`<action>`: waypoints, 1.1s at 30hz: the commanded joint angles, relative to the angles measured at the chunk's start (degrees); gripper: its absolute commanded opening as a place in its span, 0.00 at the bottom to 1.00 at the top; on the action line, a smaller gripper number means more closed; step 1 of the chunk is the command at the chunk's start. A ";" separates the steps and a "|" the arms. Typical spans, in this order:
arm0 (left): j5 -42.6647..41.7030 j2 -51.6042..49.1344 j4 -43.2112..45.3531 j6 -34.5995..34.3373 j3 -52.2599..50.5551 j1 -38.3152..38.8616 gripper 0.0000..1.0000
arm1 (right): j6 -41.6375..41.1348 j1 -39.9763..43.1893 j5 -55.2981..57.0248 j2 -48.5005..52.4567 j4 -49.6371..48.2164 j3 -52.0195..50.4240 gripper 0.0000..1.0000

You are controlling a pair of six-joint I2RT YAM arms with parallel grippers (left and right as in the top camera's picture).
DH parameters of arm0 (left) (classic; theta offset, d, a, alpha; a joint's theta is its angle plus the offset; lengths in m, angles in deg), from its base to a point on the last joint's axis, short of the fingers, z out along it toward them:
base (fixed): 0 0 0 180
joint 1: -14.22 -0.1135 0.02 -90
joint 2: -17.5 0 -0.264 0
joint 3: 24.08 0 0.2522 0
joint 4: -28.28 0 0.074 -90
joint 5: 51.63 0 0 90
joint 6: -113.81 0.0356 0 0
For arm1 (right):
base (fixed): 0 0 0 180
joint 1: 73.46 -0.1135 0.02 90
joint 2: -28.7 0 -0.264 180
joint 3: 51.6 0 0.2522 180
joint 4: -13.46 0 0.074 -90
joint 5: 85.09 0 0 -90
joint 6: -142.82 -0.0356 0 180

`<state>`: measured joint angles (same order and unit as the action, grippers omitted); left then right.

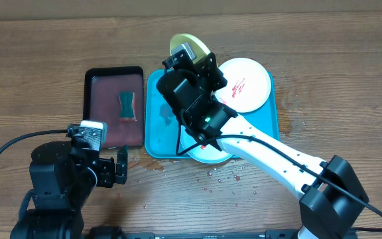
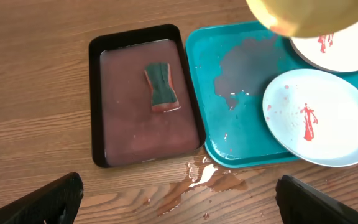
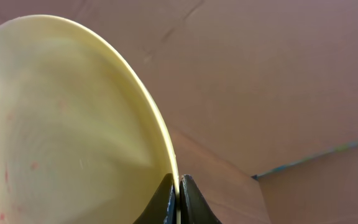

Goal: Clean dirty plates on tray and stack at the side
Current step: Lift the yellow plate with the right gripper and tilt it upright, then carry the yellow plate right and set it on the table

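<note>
Two arms are sharing this job, and the coming move is turning on what lies between them. At the far left, the left gripper (image 1: 119, 169) is hovering well above the wooden worktop (image 1: 32, 66), its fingers spread wide with nothing between them. Just ahead of it, the small black-rimmed dark-red rectangular tray (image 1: 105, 99) is holding reddish water and a green-and-orange waisted sponge (image 1: 127, 106). The sponge is lying with its long axis pointing straight away from that gripper, so the left arm is looking by far the nearer one to fetch it. Just beside that, to the right, the large turquoise plastic tray (image 1: 156, 133) is sitting wet and partly bare. Over its far edge the right gripper (image 3: 178, 199) is clamping the rim of the yellow-green round plastic plate (image 3: 61, 124), holding it raised and tilted, above and to the right of the sponge. Further right, the pale mint plate (image 2: 328, 118) and the white plate (image 1: 251, 83) are lying on the turquoise tray, both showing red smears.
</note>
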<state>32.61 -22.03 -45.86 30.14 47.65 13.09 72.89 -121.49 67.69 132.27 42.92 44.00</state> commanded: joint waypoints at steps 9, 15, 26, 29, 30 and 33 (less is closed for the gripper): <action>0.39 0.17 0.17 -0.76 -0.55 0.28 1.00 | -27.87 5.75 -21.70 -0.37 11.78 1.40 0.04; 0.39 0.15 0.20 -0.76 -0.55 0.28 1.00 | -37.22 13.16 -42.69 -0.37 12.09 1.62 0.04; 0.37 0.17 0.17 -0.76 -0.55 0.28 1.00 | -42.49 38.45 -64.00 -0.37 20.17 1.60 0.04; 0.39 0.17 0.17 -0.76 -0.55 0.28 1.00 | -42.49 46.77 -63.98 -0.35 23.67 1.36 0.04; 0.39 0.17 0.17 -0.76 -0.55 0.28 1.00 | -42.47 49.18 -63.98 -0.35 24.61 1.33 0.04; 0.39 0.15 0.17 -0.76 -0.55 0.28 1.00 | -42.38 56.17 -64.00 -0.31 25.92 0.07 0.04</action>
<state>32.61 -22.03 -45.84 29.96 47.65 13.09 31.41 -69.32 5.33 132.27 68.61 44.11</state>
